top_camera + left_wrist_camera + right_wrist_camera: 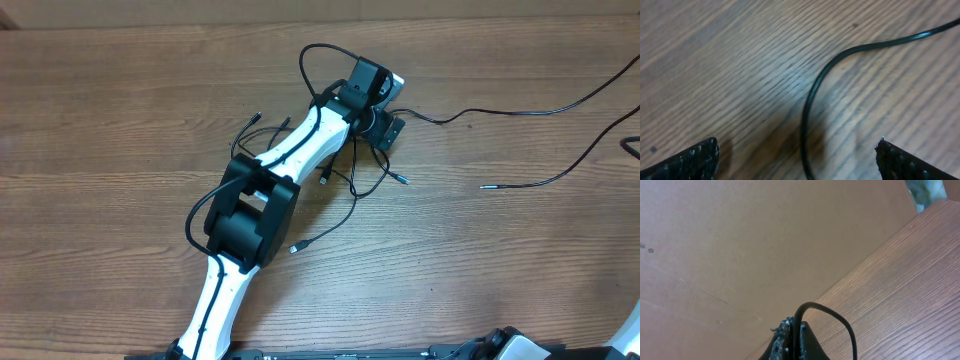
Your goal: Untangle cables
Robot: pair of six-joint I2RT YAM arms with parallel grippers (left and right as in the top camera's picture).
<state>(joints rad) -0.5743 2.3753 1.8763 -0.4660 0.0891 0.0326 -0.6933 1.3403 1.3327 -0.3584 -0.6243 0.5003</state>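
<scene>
1. The left gripper (799, 159) is released. Its two fingertips (695, 157) stand wide apart, low over the wooden table (120, 110), and they hold nothing.
2. One black cord (804, 125) lies flat on the wood in the gap between these fingertips. It runs forward, away from the gripper, then bends off to one side, and it touches neither fingertip.
3. In the overhead view the tangled cables (352, 180) lie under and just behind the left gripper. They are several thin loops that cross each other, with small plug ends pointing out on both sides of the left arm (290, 160).
4. A long cable (480, 109) starts just beside the left gripper and goes far to its right, up to the edge of the view.
5. A free cable (530, 184) lies well apart, to the right of the left gripper. It does not touch the tangle, and its near tip looks pale.
6. The right gripper (790, 330) is clenched, with its fingers pressed together. It grasps a held cable (800, 320), which rises from the tips, arches forward and falls down again on one side.
7. Ahead of the right gripper is the table, and beyond it stands a plain brown board (740, 240).
8. I cannot tell which of the cables seen from overhead is the one in the right gripper.
</scene>
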